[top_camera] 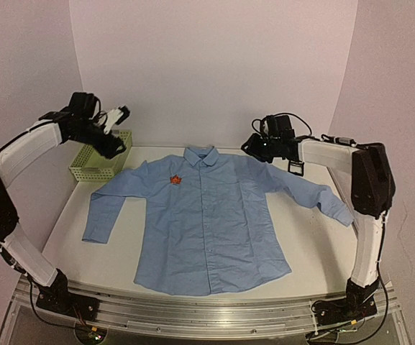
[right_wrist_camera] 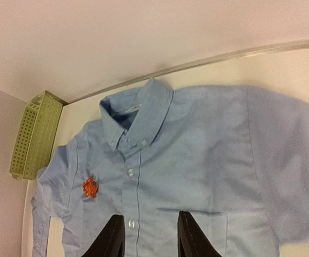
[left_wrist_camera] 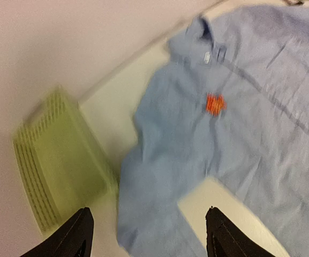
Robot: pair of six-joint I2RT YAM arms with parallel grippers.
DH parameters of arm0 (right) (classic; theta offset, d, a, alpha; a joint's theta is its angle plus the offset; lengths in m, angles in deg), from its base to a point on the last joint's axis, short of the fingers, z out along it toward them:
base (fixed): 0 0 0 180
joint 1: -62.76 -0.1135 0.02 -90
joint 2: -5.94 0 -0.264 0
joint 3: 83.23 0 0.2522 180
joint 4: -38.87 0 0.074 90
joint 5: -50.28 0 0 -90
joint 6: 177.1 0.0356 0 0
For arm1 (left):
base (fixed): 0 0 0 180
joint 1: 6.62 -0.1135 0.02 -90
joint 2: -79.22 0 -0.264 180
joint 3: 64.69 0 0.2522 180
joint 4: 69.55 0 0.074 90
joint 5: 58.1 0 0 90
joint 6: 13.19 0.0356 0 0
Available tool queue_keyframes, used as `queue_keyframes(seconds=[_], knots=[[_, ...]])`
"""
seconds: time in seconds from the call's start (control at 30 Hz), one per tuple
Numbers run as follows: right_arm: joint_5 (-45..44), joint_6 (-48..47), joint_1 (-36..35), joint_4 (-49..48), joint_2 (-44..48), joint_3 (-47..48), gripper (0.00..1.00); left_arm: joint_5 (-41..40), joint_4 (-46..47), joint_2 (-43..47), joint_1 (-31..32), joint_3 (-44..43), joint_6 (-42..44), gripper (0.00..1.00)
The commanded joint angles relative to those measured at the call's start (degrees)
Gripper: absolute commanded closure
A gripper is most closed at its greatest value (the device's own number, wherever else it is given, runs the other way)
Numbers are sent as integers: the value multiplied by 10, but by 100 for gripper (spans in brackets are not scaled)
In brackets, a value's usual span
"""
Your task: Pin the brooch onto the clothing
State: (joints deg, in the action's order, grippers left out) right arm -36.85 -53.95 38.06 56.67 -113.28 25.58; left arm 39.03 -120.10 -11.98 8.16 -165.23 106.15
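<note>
The clothing (top_camera: pixel 207 223), a light blue button-up shirt, lies flat and face up on the table with its sleeves spread. The brooch (top_camera: pixel 175 179), a tiny orange-red ornament, sits on the chest to the left of the button placket, below the collar. My left gripper (top_camera: pixel 113 147) hangs in the air over the basket, off the shoulder on the left. In the left wrist view, which is blurred, that gripper (left_wrist_camera: pixel 149 235) is open and empty, with the brooch (left_wrist_camera: pixel 215 103) far off. My right gripper (right_wrist_camera: pixel 150 238) hovers partly open and empty above the shirt, right of the placket, with the brooch (right_wrist_camera: pixel 90 187) to its left.
A pale green plastic basket (top_camera: pixel 99 159) stands at the back left corner against the wall, just beyond the sleeve on the left. The pale walls close in the table at the back and on both sides. Bare tabletop (top_camera: pixel 315 244) shows to the right of the shirt.
</note>
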Motion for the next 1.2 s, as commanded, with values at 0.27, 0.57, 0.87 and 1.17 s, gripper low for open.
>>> queue_keyframes(seconds=[0.27, 0.57, 0.87, 1.17], knots=[[-105, 37, -84, 152, 97, -187, 61, -125, -123, 41, -101, 325, -137, 7], [-91, 82, -110, 200, 99, -287, 82, -152, -26, -4, -101, 403, -77, 34], [-34, 115, -124, 200, 94, -367, 92, -261, 53, 55, -102, 592, 89, 37], [-7, 152, -146, 198, 107, -391, 92, -313, 35, 176, -118, 697, 212, 37]])
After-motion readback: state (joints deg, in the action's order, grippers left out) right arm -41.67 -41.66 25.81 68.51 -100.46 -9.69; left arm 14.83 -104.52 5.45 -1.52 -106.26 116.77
